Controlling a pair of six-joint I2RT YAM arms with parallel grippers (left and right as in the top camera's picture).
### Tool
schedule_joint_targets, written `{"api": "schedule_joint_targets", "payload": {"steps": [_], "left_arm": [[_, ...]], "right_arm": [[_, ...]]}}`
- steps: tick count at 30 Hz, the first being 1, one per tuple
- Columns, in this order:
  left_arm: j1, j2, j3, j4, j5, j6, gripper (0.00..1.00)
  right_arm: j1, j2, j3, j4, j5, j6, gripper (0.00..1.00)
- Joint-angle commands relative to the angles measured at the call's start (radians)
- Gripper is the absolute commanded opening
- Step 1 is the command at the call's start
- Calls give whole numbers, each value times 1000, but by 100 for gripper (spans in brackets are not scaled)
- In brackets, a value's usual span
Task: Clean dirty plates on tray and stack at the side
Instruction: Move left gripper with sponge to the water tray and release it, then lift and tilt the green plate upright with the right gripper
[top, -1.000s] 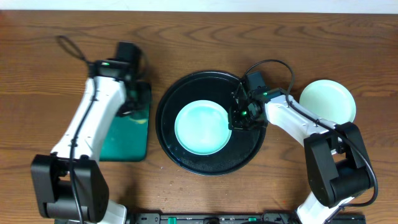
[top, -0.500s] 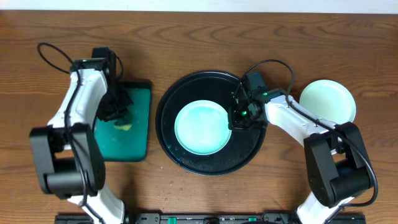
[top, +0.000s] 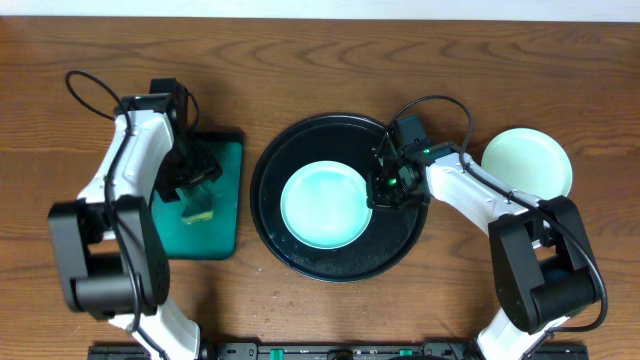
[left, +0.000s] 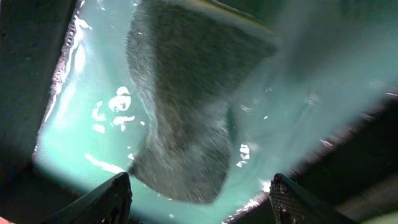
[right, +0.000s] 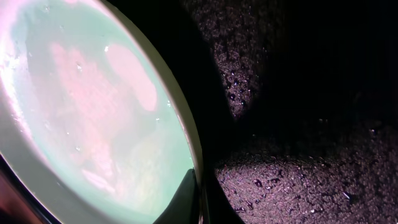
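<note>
Left pincer (left: 200, 198) stands open above the sponge (left: 186, 106), which lies free on the teal tray (top: 215, 228). Right pincer (top: 384, 192) is closed on the right rim of the mint green plate (top: 325, 205) lying centrally in the black tray (top: 290, 250); a pale plate (top: 527, 162) sits on the tabletop (top: 320, 60) just right of that tray

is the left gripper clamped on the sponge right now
No, the left gripper stands wide open, not closed on the sponge, which lies on the teal tray.

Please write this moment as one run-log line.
left fingers: open above sponge on teal tray | right fingers: shut on mint plate rim, in black tray | side plate: beside black tray
</note>
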Motion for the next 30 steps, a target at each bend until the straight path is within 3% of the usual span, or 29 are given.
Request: {"api": "schedule_joint_targets", "payload": {"steps": [1,4,8,15,25,30], "left_arm": [[-12,-174,17,-4,58,10,74],[-39,-323,17,-12,64,21,77],[-83,-511,17,-31,64,21,80],[-113,-729,17,-77,61,21,81],[-113,-710,17,-96,60,21,81],[-113,-671,17,-108,61,21,81]], "right_arm": [[7,5,-4,22,-2,-14,1],[7,5,-4,49,-6,-14,1],[7,4,-4,147,-191,-32,2],[-5,-18,-4,266,-261,150,1],[-82,-108,-4,346,-489,192,1],[-153,-156,-4,311,-605,282,1]]}}
